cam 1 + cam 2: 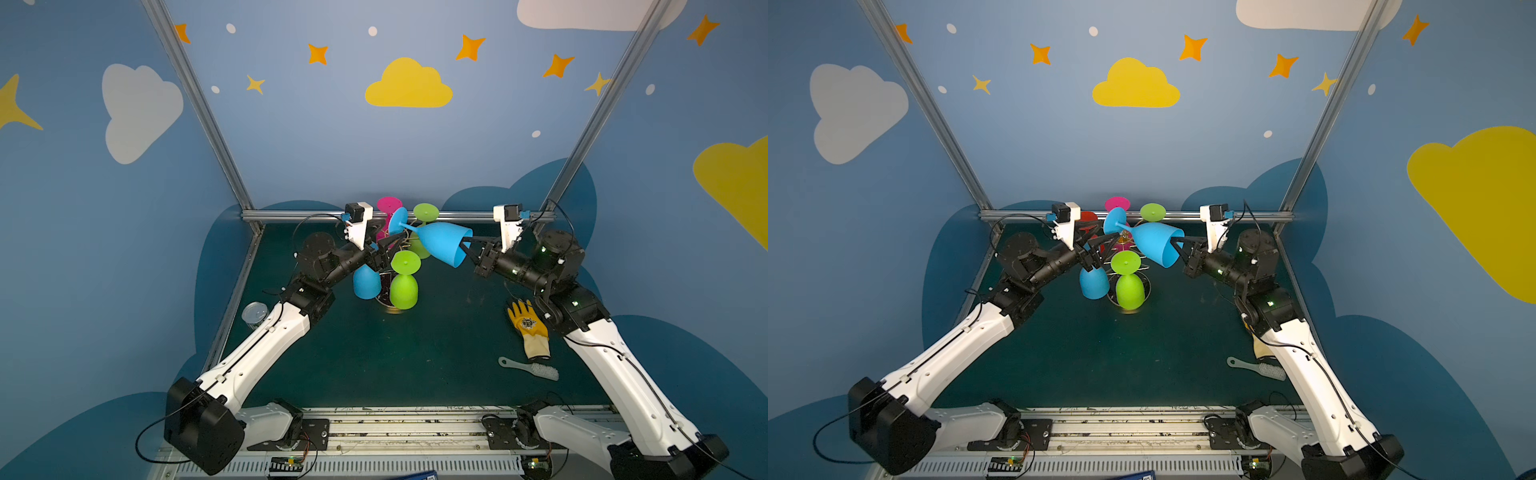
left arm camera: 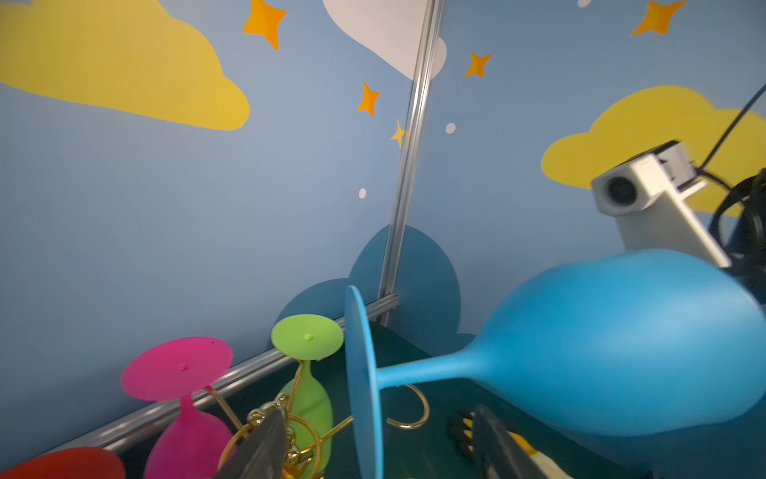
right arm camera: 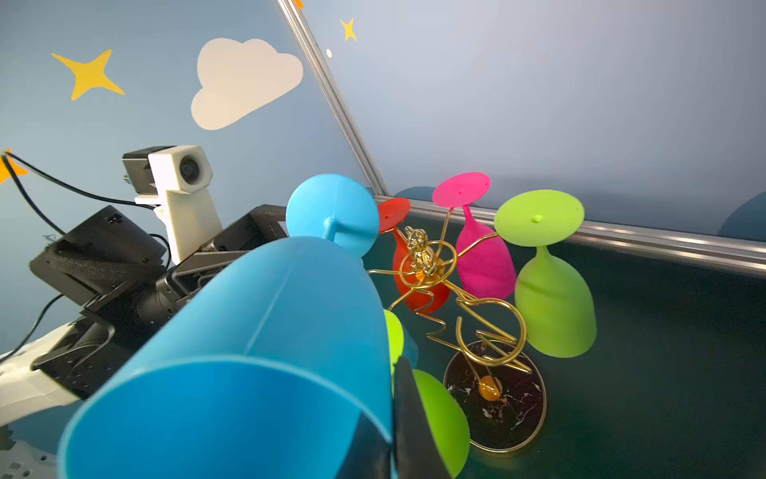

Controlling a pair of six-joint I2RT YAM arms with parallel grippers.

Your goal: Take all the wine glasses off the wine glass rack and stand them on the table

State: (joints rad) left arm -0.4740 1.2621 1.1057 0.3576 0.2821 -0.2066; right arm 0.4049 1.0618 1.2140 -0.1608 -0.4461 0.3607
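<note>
The right gripper [image 1: 464,246] is pinching the rim of the blue wine glass [image 1: 442,245]. One finger is reaching inside the bowl and the other is pressing on the outside, so the jaws are standing closed on the thin wall. The wine glass is hanging in the air on its side, nearly level, its mouth facing the right arm and its round foot pointing toward the left arm, just beside the top of the wine glass rack [image 3: 518,414]. The rack is standing toward the back of the dark green table [image 1: 415,353]. In the left wrist view the stem is passing just over an empty gold ring and seems to be clear of the wire, though blur is making that hard to confirm. The left gripper [image 1: 390,246] is hovering at the rack's top, near the glass's foot, its fingers standing wide apart and holding nothing. Five more glasses are hanging upside down on the rack: a near green glass [image 1: 404,291], a small blue glass [image 1: 366,282], a pink glass [image 3: 483,261], a red glass [image 3: 418,298] and a far green glass [image 3: 553,307]. A yellow glove [image 1: 528,326] and a brush [image 1: 532,368] are lying near the right arm, and a clear cup [image 1: 254,313] is sitting beside the left arm.
</note>
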